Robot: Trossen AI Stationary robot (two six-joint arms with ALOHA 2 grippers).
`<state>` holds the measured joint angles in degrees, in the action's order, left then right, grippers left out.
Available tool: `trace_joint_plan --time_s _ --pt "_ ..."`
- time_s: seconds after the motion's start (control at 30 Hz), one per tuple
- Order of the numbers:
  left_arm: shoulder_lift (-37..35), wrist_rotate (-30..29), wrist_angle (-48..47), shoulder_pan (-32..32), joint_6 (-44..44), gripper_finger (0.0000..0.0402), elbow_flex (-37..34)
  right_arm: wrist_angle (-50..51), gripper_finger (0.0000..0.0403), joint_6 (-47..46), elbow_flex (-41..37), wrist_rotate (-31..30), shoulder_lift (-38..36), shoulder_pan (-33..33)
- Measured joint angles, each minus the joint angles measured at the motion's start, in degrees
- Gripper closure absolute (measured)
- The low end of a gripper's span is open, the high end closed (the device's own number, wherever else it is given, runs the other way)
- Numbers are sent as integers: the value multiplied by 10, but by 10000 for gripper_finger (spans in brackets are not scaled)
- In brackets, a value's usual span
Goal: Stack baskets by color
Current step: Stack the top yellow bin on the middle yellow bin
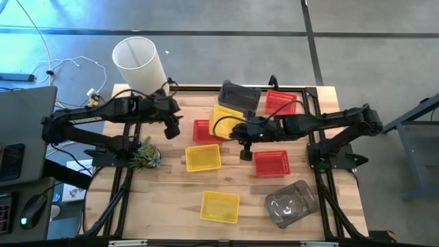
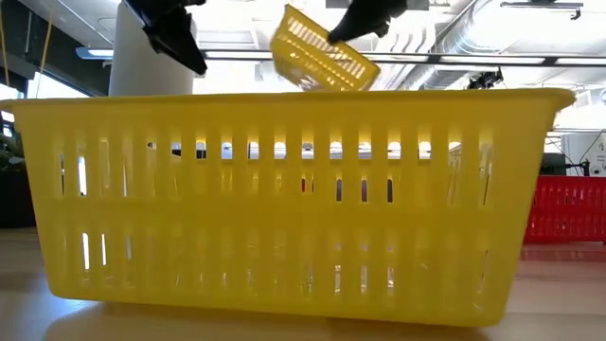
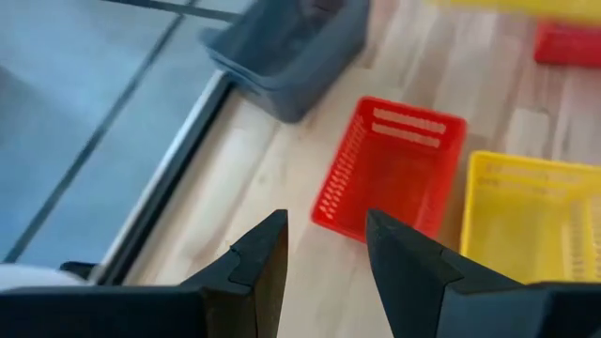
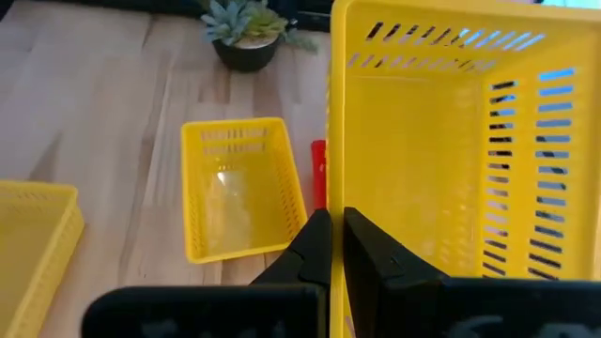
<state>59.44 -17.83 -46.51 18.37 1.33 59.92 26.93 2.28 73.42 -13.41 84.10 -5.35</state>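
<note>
A yellow rectangular plastic basket with slotted mesh walls (image 1: 228, 118) is held tilted above the wooden table (image 1: 171, 206), its rim pinched between the clenched fingers of the right gripper (image 1: 236, 132); in the right wrist view this raised basket (image 4: 451, 160) fills about the right half of the frame just beyond the fingers (image 4: 315, 246). Below and just beside it a second yellow mesh basket (image 1: 204, 158) lies flat near the table's middle, and a third yellow basket (image 1: 220, 206) lies nearer the front edge. A red mesh basket (image 1: 202, 131) is seen just beside the held one, another red basket (image 1: 271, 163) to the right of the middle, and a third red one (image 1: 280, 102) at the back. One smoky grey translucent basket (image 1: 241, 95) sits at the back edge, another (image 1: 290, 202) at the front right. The left gripper (image 1: 171, 128) hangs with its fingers (image 3: 263, 263) parted and nothing between them, above the table near the first red basket. A tall white cylinder (image 1: 139, 63) stands at the back left corner, and a small potted plant (image 1: 145, 155) at the left edge.
</note>
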Motion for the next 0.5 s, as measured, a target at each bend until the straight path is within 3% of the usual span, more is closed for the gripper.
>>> trace_joint_plan --time_s 0.5 --pt "-42 -26 -58 33 30 271 0 206 403 25 278 2 218 -28"
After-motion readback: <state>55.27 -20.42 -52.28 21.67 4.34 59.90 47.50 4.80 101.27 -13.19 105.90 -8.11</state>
